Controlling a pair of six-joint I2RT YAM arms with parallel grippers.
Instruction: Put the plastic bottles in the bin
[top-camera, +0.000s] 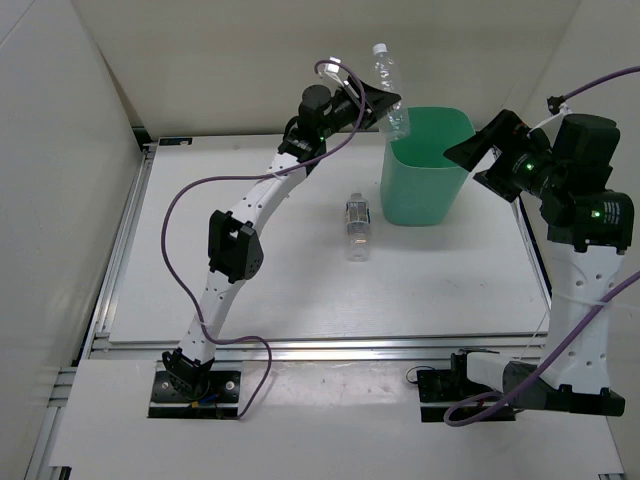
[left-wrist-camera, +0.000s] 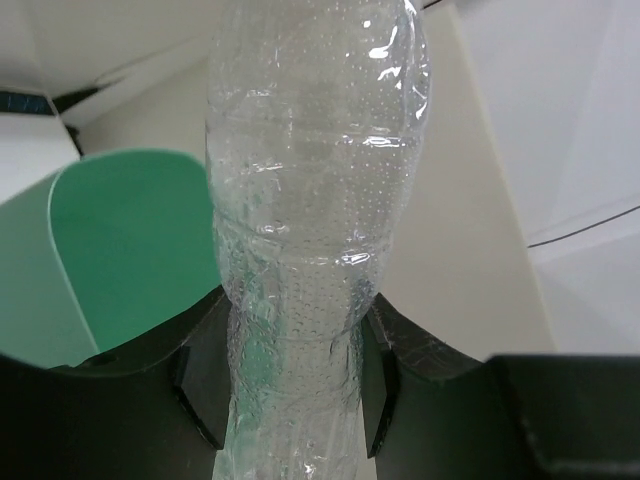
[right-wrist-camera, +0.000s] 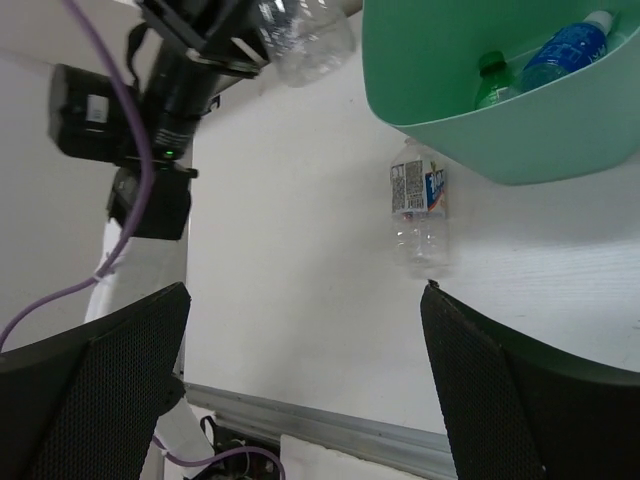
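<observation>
While our left gripper (top-camera: 383, 103) pinches the clear crinkled plastic bottle (top-camera: 388, 75) around its lower body, cap up and nearly upright, the tall mint-green plastic bin (top-camera: 420, 195) opens just below and to its right. That arm reaches far forward, raised, wrist at the rim's left corner.

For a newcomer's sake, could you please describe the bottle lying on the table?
A tall mint-green bin stands far back on the table. Just left of its base lies a clear bottle. Unlike the raised bottle in the left gripper, it lies flat.
</observation>
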